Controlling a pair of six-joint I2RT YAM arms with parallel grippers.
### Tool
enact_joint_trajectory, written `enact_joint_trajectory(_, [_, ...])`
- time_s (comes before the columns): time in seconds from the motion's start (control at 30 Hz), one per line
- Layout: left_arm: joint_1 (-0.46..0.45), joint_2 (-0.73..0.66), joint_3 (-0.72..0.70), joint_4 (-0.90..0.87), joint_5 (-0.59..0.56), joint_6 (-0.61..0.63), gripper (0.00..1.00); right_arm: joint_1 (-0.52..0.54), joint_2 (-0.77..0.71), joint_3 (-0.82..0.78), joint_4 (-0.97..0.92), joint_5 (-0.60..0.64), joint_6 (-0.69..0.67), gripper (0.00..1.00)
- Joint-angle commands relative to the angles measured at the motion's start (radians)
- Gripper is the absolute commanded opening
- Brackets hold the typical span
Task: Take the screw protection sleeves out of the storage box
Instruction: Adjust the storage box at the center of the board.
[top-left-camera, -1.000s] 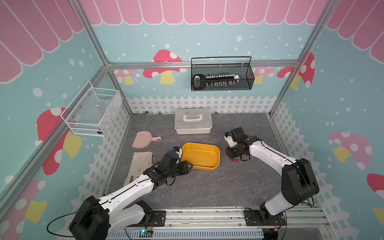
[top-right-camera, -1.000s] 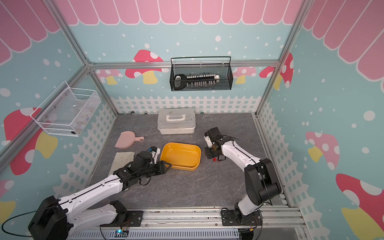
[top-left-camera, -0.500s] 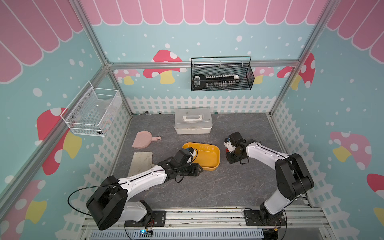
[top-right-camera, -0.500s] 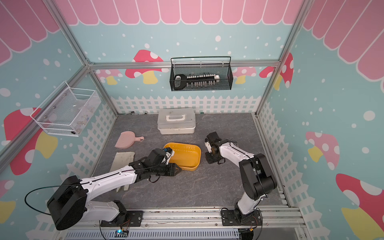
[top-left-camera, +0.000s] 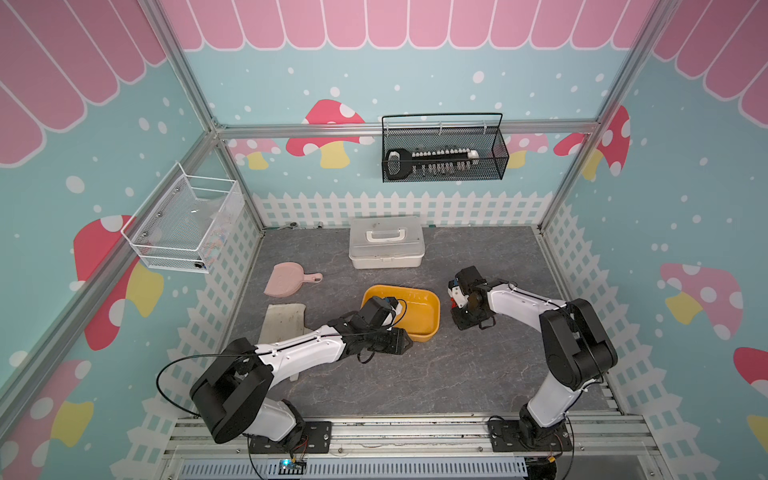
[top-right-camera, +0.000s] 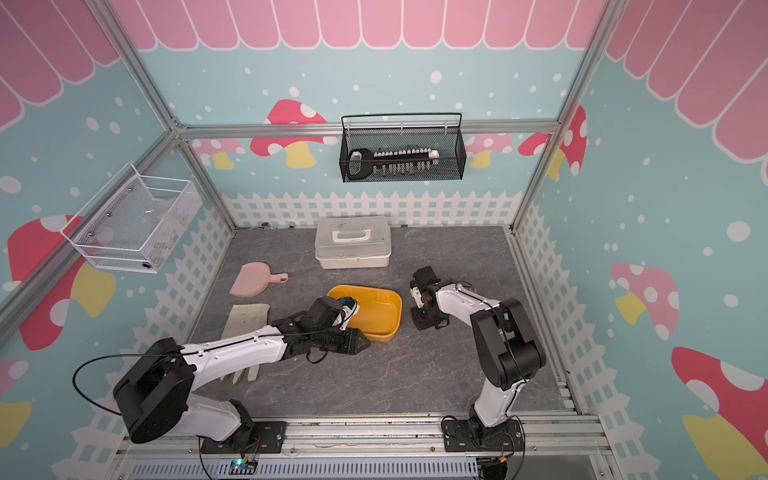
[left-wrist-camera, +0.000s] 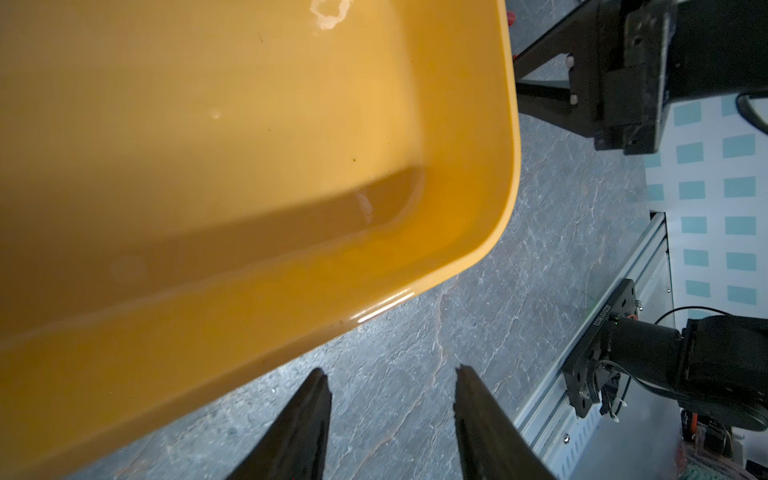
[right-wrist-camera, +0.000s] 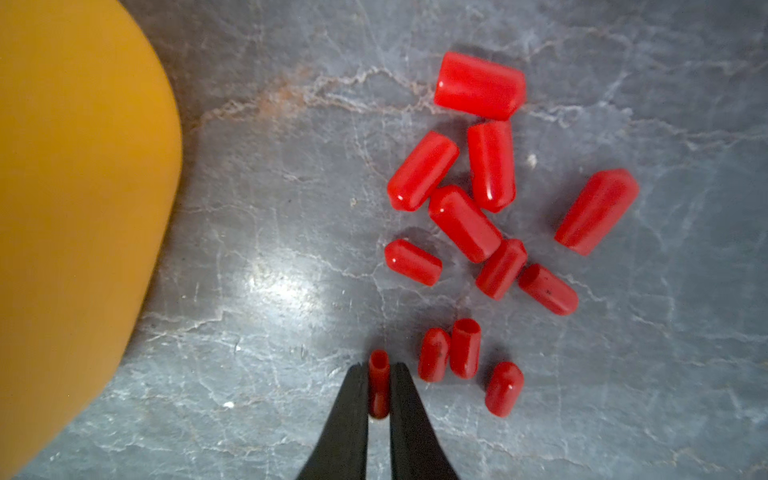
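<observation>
The yellow storage box (top-left-camera: 419, 309) (top-right-camera: 376, 309) sits mid-table. Its inside (left-wrist-camera: 249, 145) shows bare in the left wrist view. Several red screw protection sleeves (right-wrist-camera: 465, 224) lie loose on the grey table just beyond the box's rounded end (right-wrist-camera: 75, 208). My right gripper (right-wrist-camera: 379, 368) (top-left-camera: 470, 322) points down over that heap, shut on one sleeve (right-wrist-camera: 379, 386) that lies lengthwise between its fingertips. In both top views the arm hides the heap. My left gripper (left-wrist-camera: 392, 374) (top-left-camera: 409, 343) stands open and holds nothing, low beside the box's near rim.
A white lidded case (top-left-camera: 386, 243) stands behind the box. A pink scoop (top-left-camera: 286, 282) and a pale glove (top-left-camera: 282, 320) lie at the left. A black wire basket (top-left-camera: 444, 153) hangs on the back wall, a white one (top-left-camera: 187, 224) on the left wall.
My left gripper has swung from the box's left end along its near side to the right. My right gripper has come nearer and down over the sleeves beside the box.
</observation>
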Motion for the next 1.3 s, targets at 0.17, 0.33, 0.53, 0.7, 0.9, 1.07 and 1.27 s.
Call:
enact_joint_trajectory(0.17, [-0.020,0.059,0.069,0.034,0.014,0.022,0.51,-0.008,0.028,0.046,-0.002,0.017,-0.018,0.15])
enact_joint_trajectory(0.33, [-0.020,0.076,0.082,0.043,0.017,0.019,0.50,-0.009,0.040,0.061,-0.015,0.031,-0.029,0.16])
enact_joint_trajectory(0.53, [-0.021,0.113,0.104,0.059,0.002,0.028,0.50,-0.011,0.051,0.068,-0.013,0.027,-0.031,0.16])
enact_joint_trajectory(0.7, [-0.020,0.166,0.147,0.060,0.002,0.040,0.50,-0.011,0.049,0.067,-0.013,0.022,-0.030,0.16])
enact_joint_trajectory(0.9, [-0.019,0.186,0.186,0.055,0.001,0.047,0.50,-0.012,0.038,0.060,-0.018,0.034,-0.037,0.17])
enact_joint_trajectory(1.07, [-0.020,0.190,0.204,0.046,-0.002,0.050,0.50,-0.013,0.044,0.062,-0.018,0.022,-0.039,0.18])
enact_joint_trajectory(1.27, [-0.018,0.185,0.215,0.029,-0.006,0.058,0.50,-0.012,0.048,0.059,-0.016,0.020,-0.039,0.22])
